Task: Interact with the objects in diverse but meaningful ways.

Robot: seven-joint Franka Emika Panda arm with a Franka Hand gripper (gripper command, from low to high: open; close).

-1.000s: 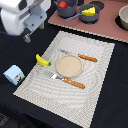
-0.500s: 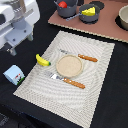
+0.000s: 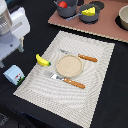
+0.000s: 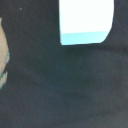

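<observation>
Dark bench (image 3: 110, 95): carton (image 3: 14, 75), banana (image 3: 43, 61) seen untouched beside plate (image 3: 68, 65); nothing judged done; tool open and empty.

A placemat (image 3: 95, 55) lies on the table (image 3: 107, 107), and the round plate (image 3: 68, 65) sits at its middle between the knife (image 3: 82, 57) behind it and the fork (image 3: 66, 80) in front. The banana (image 3: 43, 61) lies on the mat at the exterior view's left of the plate, with the small carton (image 3: 14, 74) (image 4: 85, 21) farther left, off the mat. Behind the mat, on a board (image 3: 80, 26), a pot (image 3: 67, 9) holds the tomato-like ball (image 3: 62, 4) and a pan (image 3: 90, 15) to its right holds the cheese wedge (image 3: 89, 10).
</observation>
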